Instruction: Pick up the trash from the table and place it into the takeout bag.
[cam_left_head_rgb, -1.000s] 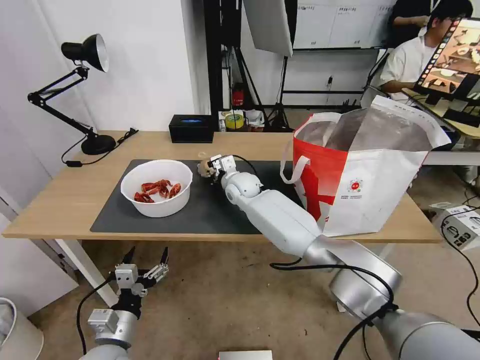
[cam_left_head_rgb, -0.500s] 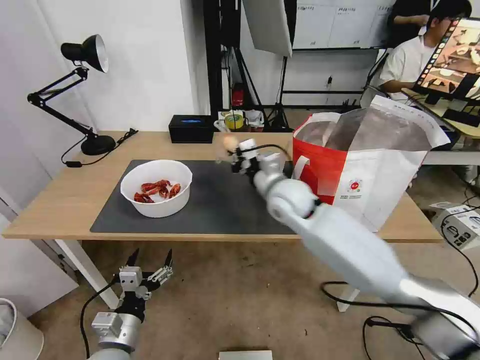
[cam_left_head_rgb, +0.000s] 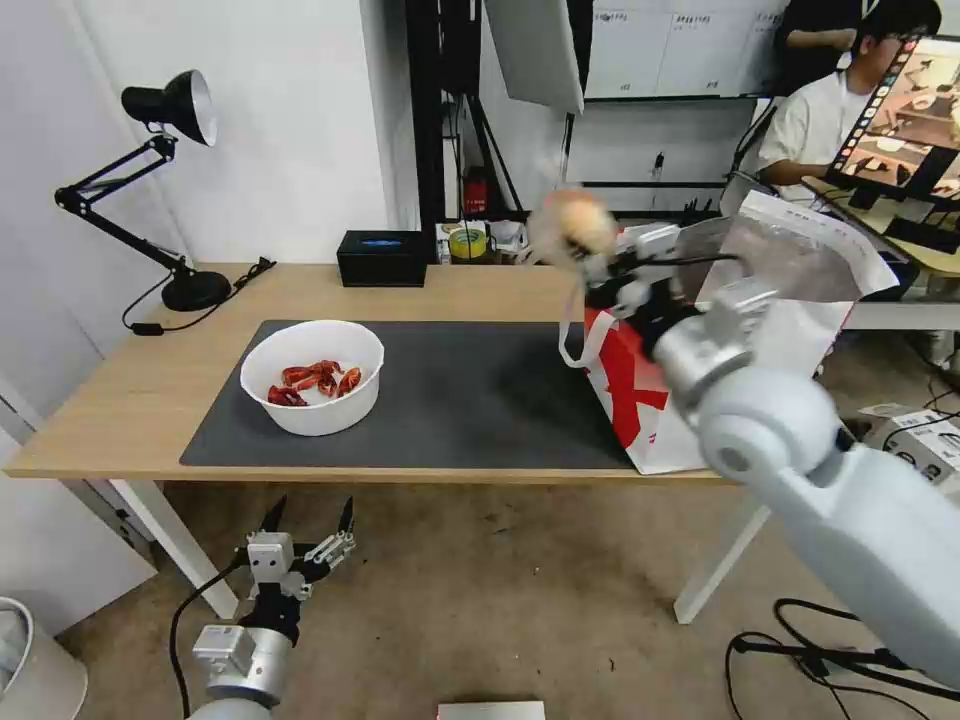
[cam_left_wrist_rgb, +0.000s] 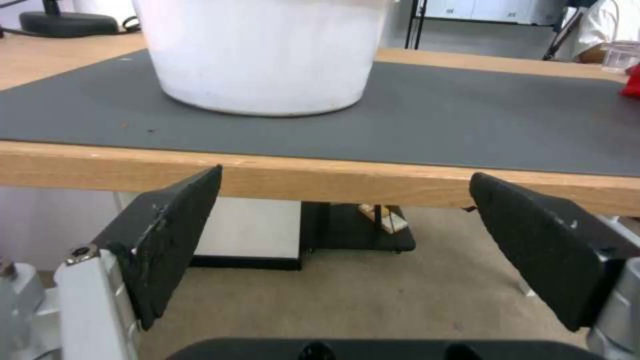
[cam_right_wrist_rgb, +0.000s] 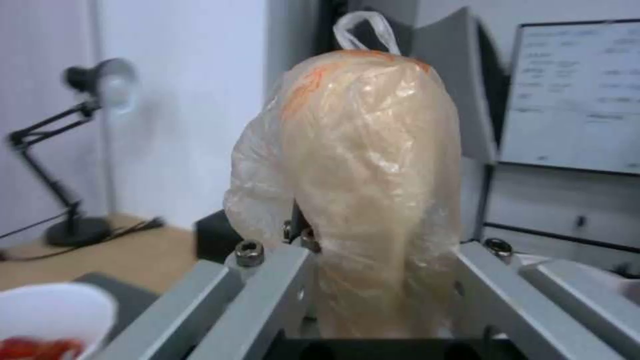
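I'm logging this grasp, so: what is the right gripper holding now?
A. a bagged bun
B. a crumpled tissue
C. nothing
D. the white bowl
A: the right gripper is shut on the bagged bun, held up by the takeout bag, while the bowl sits on the mat.
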